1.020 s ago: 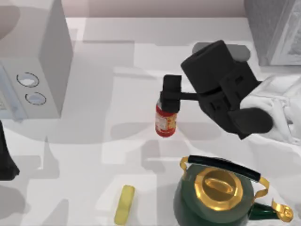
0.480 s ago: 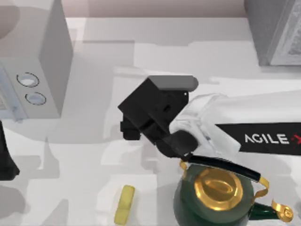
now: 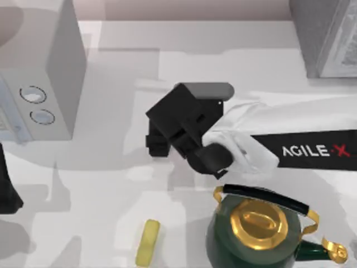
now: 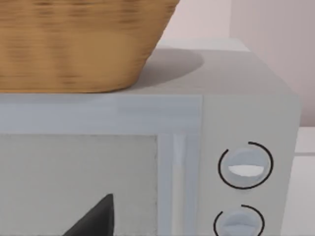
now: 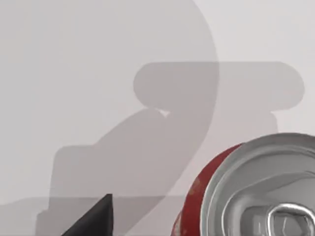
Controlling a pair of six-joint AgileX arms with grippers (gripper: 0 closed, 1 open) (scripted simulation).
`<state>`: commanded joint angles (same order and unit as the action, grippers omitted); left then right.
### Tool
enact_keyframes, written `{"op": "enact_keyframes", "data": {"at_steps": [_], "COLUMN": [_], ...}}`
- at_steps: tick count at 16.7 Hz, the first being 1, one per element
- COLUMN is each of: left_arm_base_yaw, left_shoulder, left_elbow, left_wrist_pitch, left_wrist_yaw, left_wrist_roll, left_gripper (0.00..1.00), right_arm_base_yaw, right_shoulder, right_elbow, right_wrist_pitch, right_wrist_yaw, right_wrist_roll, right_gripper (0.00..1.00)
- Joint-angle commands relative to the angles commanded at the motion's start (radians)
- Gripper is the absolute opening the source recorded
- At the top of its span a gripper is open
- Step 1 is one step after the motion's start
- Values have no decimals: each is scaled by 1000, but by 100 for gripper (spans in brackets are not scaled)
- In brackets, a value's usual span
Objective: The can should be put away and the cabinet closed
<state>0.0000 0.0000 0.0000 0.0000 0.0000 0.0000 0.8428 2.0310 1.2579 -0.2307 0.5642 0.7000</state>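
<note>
Can [image 5: 256, 191] sits upright on the bench [image 3: 111, 178] beneath my right gripper [image 3: 158, 146], whose jaws I cannot tell open or shut, so stowing it and closing the cabinet both look undone.

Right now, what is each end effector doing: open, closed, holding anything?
Left end effector: cannot be told.
Right end effector: cannot be told; it sits over the can.

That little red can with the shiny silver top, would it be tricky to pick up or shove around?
The small red cylindrical can with a silver metal top looks stiff, so it probably would not sag under a squeeze. Its smooth round wall may be slippery and turn between the fingers. Knocked over, it would likely roll across the pale flat table.
</note>
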Motion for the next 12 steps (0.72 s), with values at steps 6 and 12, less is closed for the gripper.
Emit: {"op": "enact_keyframes", "data": {"at_steps": [6,12], "left_arm_base_yaw": [0,0], "left_shoulder": [0,0], "left_elbow": [0,0], "left_wrist_pitch": [0,0], "left_wrist_yaw": [0,0], "left_wrist_roll": [0,0], "left_gripper": [100,100], "right_arm_base_yaw": [-33,-20], "right_shoulder": [108,106], "right_elbow": [27,23], "right_wrist_pitch": [97,92], "right_wrist_yaw": [-17,-10], "right_wrist_roll": [-28,-16], "right_gripper": [100,100]}}
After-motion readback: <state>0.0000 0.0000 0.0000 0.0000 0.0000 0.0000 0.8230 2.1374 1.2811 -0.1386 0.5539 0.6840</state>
